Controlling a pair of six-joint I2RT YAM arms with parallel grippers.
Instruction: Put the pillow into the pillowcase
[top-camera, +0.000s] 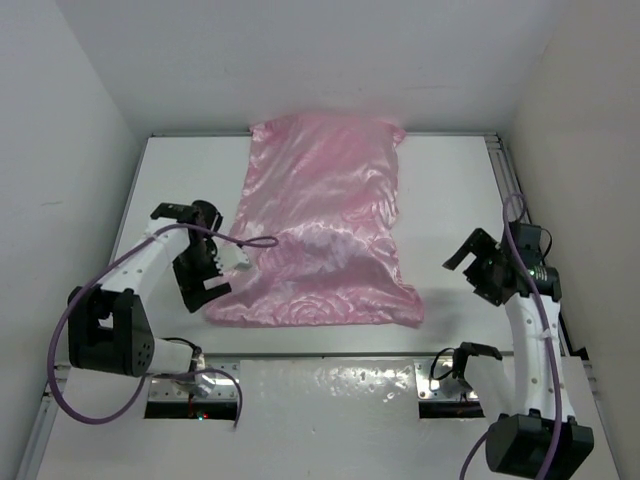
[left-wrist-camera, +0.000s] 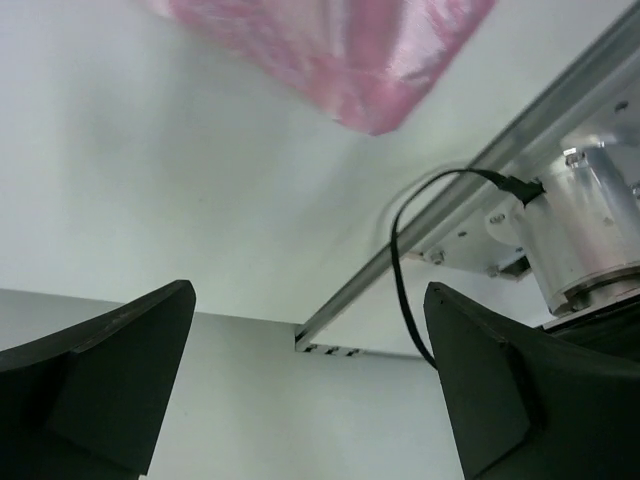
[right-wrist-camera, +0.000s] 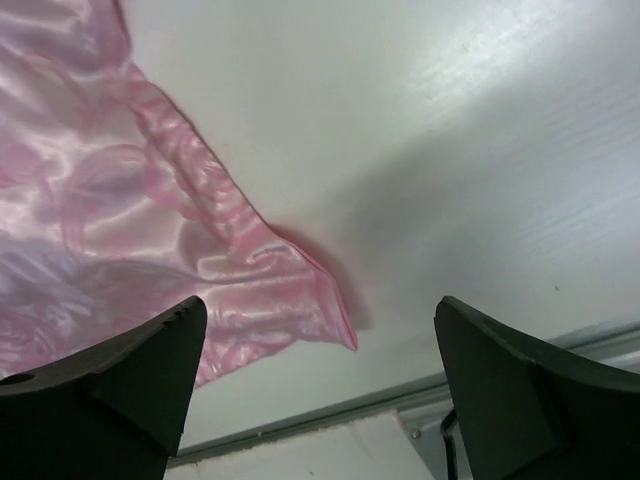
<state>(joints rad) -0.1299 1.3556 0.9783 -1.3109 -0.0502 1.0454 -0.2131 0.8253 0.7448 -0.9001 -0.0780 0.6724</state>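
The pink satin pillowcase (top-camera: 320, 225) lies flat and bulging on the white table, running from the back wall to the near middle. A whitish patch shows through it near its middle, and the cream pillow itself is hidden. A corner of the pillowcase shows in the left wrist view (left-wrist-camera: 350, 50), and its near right corner shows in the right wrist view (right-wrist-camera: 150, 240). My left gripper (top-camera: 212, 275) is open and empty, just left of the pillowcase's near left corner. My right gripper (top-camera: 478, 268) is open and empty, right of the pillowcase and apart from it.
White walls close in the table (top-camera: 450, 200) on the left, back and right. A metal rail (top-camera: 330, 357) runs along the near edge, with the arm bases in front of it. A purple cable (top-camera: 245, 240) loops from the left arm over the pillowcase's left edge.
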